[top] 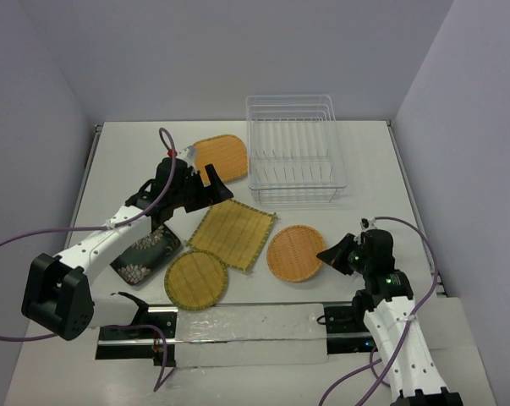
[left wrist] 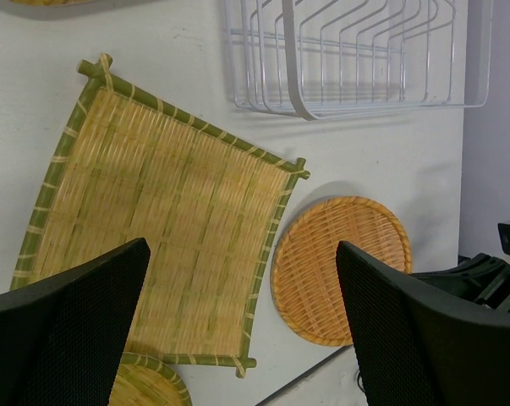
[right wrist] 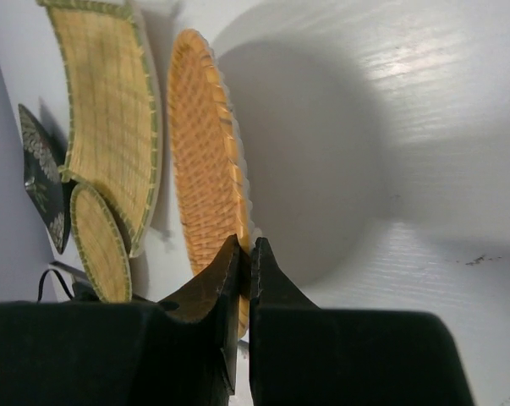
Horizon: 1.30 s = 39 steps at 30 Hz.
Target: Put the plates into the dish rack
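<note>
The white wire dish rack [top: 293,150] stands at the back, with no plates in it. My right gripper [top: 332,256] is shut on the right rim of the orange round plate [top: 293,253]; in the right wrist view its jaws [right wrist: 244,249] pinch that rim [right wrist: 205,169]. My left gripper [top: 208,188] is open and empty, hovering between the orange rounded-square plate [top: 222,157] and the yellow square plate [top: 232,234]. The black floral plate [top: 145,252] and the yellow round plate [top: 195,279] lie at the front left. In the left wrist view, the gripper [left wrist: 242,248] is above the yellow square plate [left wrist: 161,211].
The left wrist view also shows the rack [left wrist: 356,55], the orange round plate [left wrist: 339,266] and the right gripper [left wrist: 483,275] at its edge. A clear strip [top: 238,326] lies along the near edge between the arm bases. Walls close in the table on three sides.
</note>
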Tool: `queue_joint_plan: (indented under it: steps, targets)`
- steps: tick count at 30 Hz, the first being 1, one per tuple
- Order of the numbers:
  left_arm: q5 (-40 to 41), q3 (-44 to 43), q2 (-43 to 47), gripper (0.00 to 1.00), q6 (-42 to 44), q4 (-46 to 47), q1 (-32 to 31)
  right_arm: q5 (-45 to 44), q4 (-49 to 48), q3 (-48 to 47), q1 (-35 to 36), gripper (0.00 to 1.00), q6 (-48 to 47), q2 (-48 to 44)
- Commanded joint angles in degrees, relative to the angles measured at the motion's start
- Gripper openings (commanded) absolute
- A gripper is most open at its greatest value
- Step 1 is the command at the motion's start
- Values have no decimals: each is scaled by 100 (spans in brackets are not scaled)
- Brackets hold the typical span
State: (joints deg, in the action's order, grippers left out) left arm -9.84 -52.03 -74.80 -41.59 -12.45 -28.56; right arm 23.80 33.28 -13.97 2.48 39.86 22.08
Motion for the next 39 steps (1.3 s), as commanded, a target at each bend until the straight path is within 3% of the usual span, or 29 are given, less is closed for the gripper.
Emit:
queue_joint_plan:
  steps: [1,12,19,24,30,32,33,35,36,37,38,39]
  targets:
    - [7,-199,125,99,62,151,-59,626,-92,-672,33,0,-325,-179]
    - [-114,-97,342,99,169,163,-88,1875,-1200,-791,24,0,57,121]
    - [-2211,600,626,99,358,1733,-480,2444,-2385,-1000,16,0,548,451]
    - [-2093,694,739,99,565,1745,-1011,2700,-2847,-1285,15,0,777,597]
    - [-2243,826,728,99,361,2197,-1109,2912,-3965,-1248,-28,0,1405,773]
    - [-2381,834,660,90,239,2355,-1143,2937,-4348,-1194,-20,0,1613,860]
    - [-2372,826,660,73,212,2440,-1152,2919,-4418,-1161,-20,0,1639,877]
    - [-2243,790,689,55,177,2474,-1152,2865,-4426,-1151,-28,0,1592,895]
    - [-2059,774,766,33,151,2458,-1152,2814,-4408,-1144,-28,0,1508,895]
    - [-2057,773,817,23,135,2458,-1152,2797,-4383,-1160,-28,0,1508,903]
    - [-1762,757,919,3,92,2416,-1152,2772,-4382,-1160,-28,0,1432,904]
    - [-1614,730,974,2,48,2414,-1152,2745,-4382,-1160,-28,0,1386,912]
